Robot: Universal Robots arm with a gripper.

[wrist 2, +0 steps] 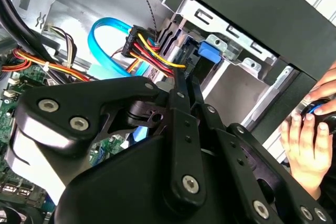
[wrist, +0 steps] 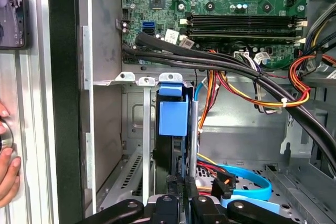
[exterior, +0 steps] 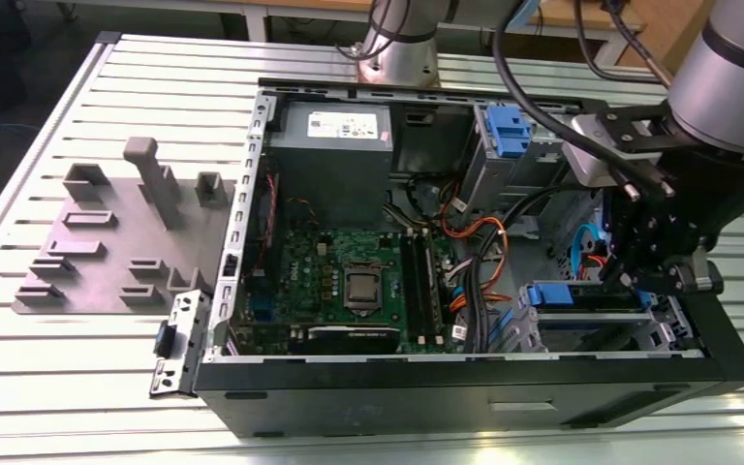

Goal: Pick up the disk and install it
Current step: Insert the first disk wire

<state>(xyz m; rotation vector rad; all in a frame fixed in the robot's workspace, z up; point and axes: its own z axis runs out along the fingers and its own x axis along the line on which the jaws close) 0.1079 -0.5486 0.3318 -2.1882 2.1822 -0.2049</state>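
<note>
Blue plastic, the carrier of the disk (wrist: 172,116), stands on edge in the drive cage (wrist: 137,145) at the case's front corner, and the black jaws are pressed together on the disk's near edge, one finger on either side of the thin body, as the first wrist view shows. In the second wrist view the same linkage of the gripper (wrist 2: 185,85) runs up to the blue tab of the disk (wrist 2: 208,52), which sits just under the cage's metal lip.

In the exterior view the gripper (exterior: 639,276) reaches down into the open computer case (exterior: 476,383), with the disk (exterior: 566,295) lying across the bay at the exterior view's right, its blue bracket showing above the cage wall.

As for progress, the pick-up looks finished: the disk is off the counter (exterior: 101,387) and held inside the case. It appears partly entered into its slot, aligned with the rails. Whether it is fully seated and latched I cannot tell; the hold is not yet released, so I judge the installing as under way, not complete.

Bundled orange and black cables (wrist: 247,85) and a looped blue data cable (wrist: 247,182) lie just beside the bay. A person's hand (wrist 2: 307,145) rests outside the case wall.
</note>
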